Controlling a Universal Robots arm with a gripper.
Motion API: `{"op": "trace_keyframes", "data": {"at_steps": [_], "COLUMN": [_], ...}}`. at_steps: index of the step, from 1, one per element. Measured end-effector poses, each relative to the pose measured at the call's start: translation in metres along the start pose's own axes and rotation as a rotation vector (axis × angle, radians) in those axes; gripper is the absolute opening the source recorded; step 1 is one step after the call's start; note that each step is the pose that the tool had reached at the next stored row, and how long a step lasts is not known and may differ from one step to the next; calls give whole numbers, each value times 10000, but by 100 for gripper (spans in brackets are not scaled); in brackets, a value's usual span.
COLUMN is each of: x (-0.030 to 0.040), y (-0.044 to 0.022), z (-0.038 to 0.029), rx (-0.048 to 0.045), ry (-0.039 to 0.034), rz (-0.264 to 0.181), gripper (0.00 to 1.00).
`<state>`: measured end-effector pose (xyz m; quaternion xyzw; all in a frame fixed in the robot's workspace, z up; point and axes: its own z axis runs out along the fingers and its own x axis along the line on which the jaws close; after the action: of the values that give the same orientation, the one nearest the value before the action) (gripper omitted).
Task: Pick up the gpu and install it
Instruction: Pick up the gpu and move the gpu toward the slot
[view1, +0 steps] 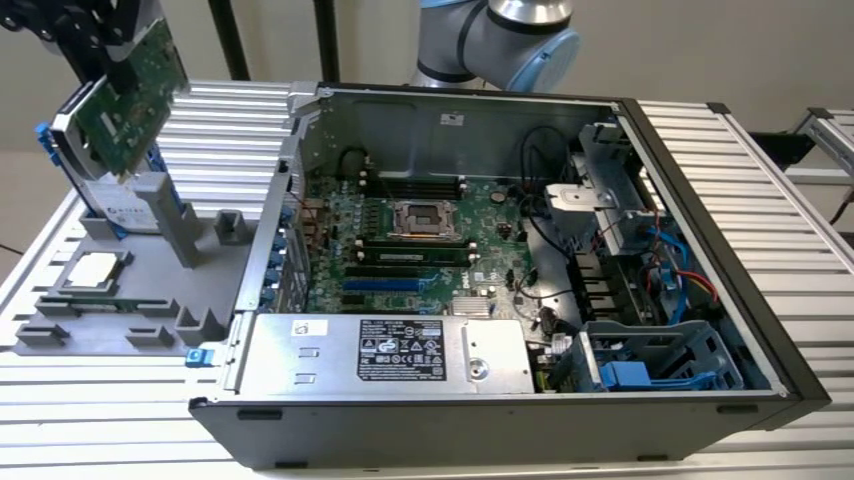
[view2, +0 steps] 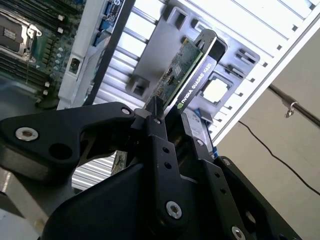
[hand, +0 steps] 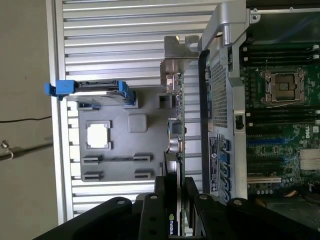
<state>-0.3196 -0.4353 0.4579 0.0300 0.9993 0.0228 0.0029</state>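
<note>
gpu (view1: 127, 100): green board, black cooler, silver end bracket. We find it at the exterior view's far left, lifted clear and tilted. It hangs above the grey fixture tray (view1: 160, 300) and is well apart from the computer case (view1: 707, 250).

Gripper (view2: 157, 112): jaws drawn narrow and clamped on one edge of the card, seen in both wrist views.

Below the card, on the tray, we list the hard drive (view1: 114, 205), upright in its blue frame. The processor chip (view1: 91, 270) lies flat, nearer to us.

Right of the tray we list the case, open on its side on the slatted table (view1: 721, 140). Inside are the motherboard (view1: 400, 250) and, at the near edge, the power supply (view1: 280, 360).

Risks, as we judge them:
- The grip is on a thin edge, so the tilted card could pivot or slip.
- The bracket could catch the case's left wall on the way in.
- A card that arrives skewed would miss its slot and load the board.

Print: we see white lettering along the cooler's black edge in the second wrist view. We also see a white sticker (view1: 407, 350) on the power supply. Neither is transcribed here.
</note>
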Motion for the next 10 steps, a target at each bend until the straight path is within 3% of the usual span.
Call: {"op": "trace_keyframes", "data": {"at_steps": [10], "x": [1], "y": [2], "z": [-26], "rx": [0], "ry": [0], "rz": [2], "gripper": [0]}}
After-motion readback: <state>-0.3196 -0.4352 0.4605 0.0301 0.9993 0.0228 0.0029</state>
